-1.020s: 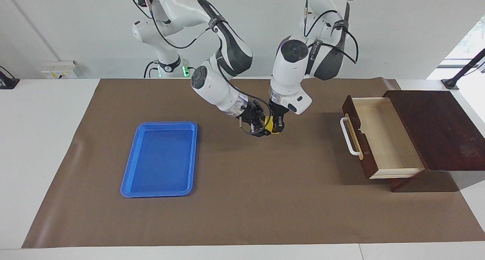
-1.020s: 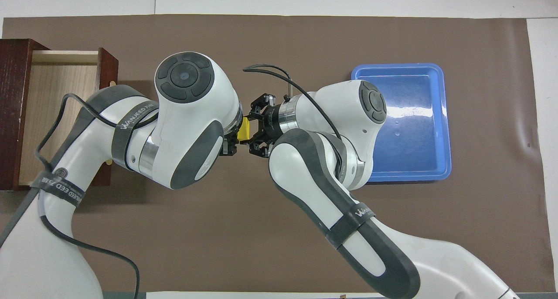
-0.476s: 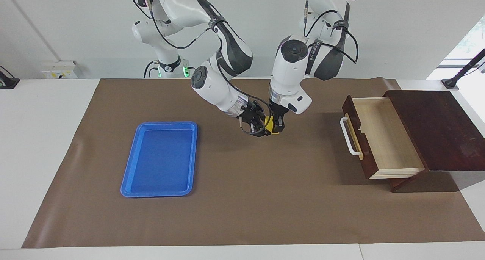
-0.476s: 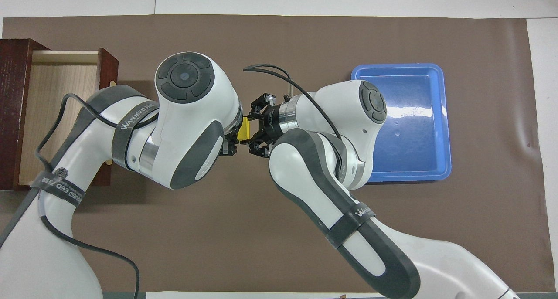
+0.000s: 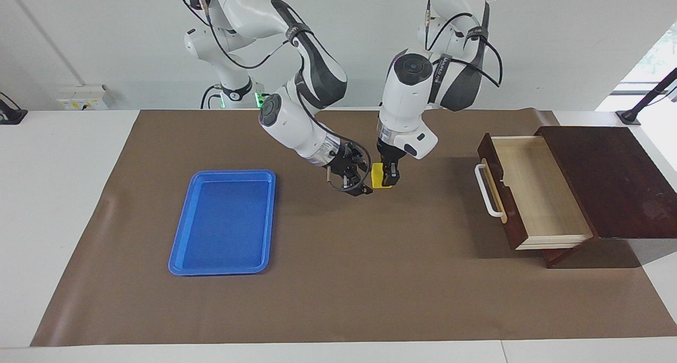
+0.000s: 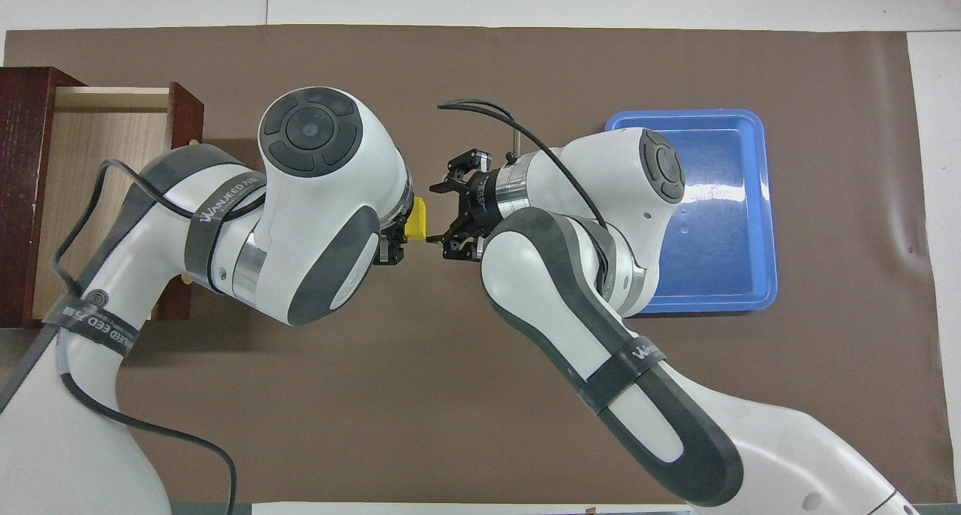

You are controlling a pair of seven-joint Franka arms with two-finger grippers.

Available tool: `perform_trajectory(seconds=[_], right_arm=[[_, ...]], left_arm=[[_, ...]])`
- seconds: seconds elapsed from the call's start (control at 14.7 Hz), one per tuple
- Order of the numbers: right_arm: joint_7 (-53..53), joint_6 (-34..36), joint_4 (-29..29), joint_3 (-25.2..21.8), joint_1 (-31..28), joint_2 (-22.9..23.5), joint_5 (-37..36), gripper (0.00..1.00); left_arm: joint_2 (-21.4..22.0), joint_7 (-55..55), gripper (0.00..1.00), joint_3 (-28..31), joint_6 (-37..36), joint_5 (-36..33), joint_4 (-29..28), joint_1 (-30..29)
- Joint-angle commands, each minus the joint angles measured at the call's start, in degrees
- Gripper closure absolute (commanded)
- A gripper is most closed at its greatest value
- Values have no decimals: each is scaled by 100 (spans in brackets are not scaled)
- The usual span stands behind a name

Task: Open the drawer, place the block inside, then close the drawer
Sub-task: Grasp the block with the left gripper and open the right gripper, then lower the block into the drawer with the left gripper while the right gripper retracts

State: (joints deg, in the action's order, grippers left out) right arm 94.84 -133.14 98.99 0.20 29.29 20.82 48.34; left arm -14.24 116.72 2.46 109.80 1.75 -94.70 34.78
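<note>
Two grippers: both are hanging over the middle of the brown mat (image 5: 338,278), with the block (image 5: 378,175) at the left one.
Block: it is sitting pinched in the left gripper (image 5: 390,179), up in the air, between the blue tray (image 5: 222,262) and the drawer (image 5: 529,191).
Left gripper: its fingers are pointing down and clamping the yellow cube from two sides.
Right gripper: the right gripper (image 5: 358,185) is sitting just beside the block with a sliver of mat showing between them; its fingers are standing parted and gripping nothing.
Drawer: it is standing pulled out of its dark box (image 5: 613,178) at the left arm's end of the table, pale interior bare, white handle (image 5: 485,191) facing the mat.
Step in hand: by my reading, the handover is finishing and the carry to the drawer is starting.
Doing it well: the right arm should be backing off toward the tray before the left one swings; the left should be keeping its squeeze firm, travelling above the drawer front, and lowering well inside the walls before releasing.
Risk: a corner-heavy grip could be letting the cube twist.
</note>
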Motion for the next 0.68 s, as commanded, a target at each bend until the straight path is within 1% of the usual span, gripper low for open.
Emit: perform_trajectory(seconds=[0.0,0.14,0.2,0.27,0.41,0.48,0.61], right_arm=[[35,165,-12,33,-178,-113,9,3],[-27,287,41,24,-309,-174,9,2],[-105,436,59,15,-449,-236,-8,2],[-332,646,102,15,-624,-315,-26,2],[-964,1217,173,6,-1081,-508,-271,2],[-1246,1524,164,6,-1310,-596,-551,2],[-1965,2078,138,6,-1618,-859,-1463,2]], left_arm=[[220,-210,100,26,-361,-79,91,-102],[448,-482,100,26,-634,-79,240,-444],[649,-736,100,18,-731,-70,241,-698],[825,-1043,100,26,-854,-35,258,-979],[906,-1702,100,26,-1240,-61,398,-1428],[914,-2019,100,35,-1303,-78,391,-1560],[906,-2660,100,79,-1312,-87,382,-2060]])
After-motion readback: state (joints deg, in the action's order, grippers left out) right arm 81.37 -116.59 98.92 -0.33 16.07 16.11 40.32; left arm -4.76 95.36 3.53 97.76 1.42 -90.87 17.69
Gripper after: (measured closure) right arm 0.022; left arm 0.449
